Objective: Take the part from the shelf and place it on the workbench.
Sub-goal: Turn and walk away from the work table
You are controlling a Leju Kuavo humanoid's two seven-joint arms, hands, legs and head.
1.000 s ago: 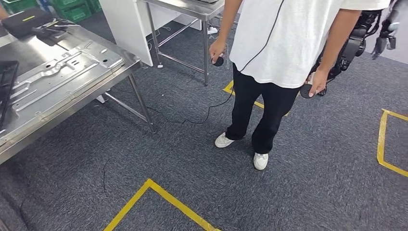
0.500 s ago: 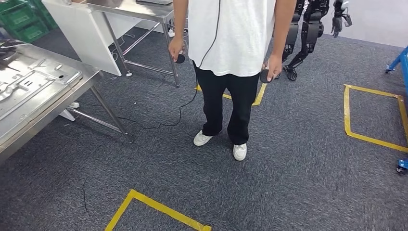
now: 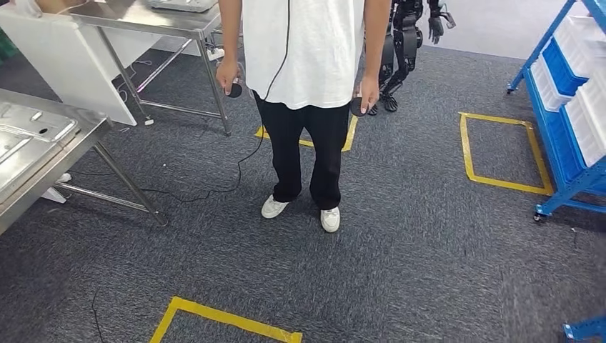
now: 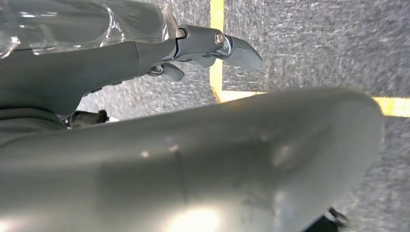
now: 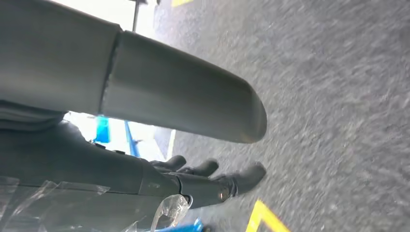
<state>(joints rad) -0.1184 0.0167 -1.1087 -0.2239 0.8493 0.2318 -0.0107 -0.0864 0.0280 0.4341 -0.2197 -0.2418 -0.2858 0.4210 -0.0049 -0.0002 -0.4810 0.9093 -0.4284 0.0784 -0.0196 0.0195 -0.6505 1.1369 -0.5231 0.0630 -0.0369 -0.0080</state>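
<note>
Both hands empty beside the body; shelf at far right.
Left hand (image 4: 212, 46) and right hand (image 5: 212, 181) hanging over grey carpet (image 3: 429, 243), fingers loosely extended and apart, nothing held. Blue metal shelf with white plastic bins (image 3: 572, 107) at right edge; part itself not distinguishable. Stainless steel counter (image 3: 36, 153) at left edge, well apart from shelf. Person in white shirt and black trousers (image 3: 304, 107) standing between, dark round object in each hand. Yellow floor tape (image 3: 500, 150) near shelf.

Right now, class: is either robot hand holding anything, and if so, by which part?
Nothing is held. The left hand and the right hand hang over the grey carpet, fingers apart with nothing between them.
</note>
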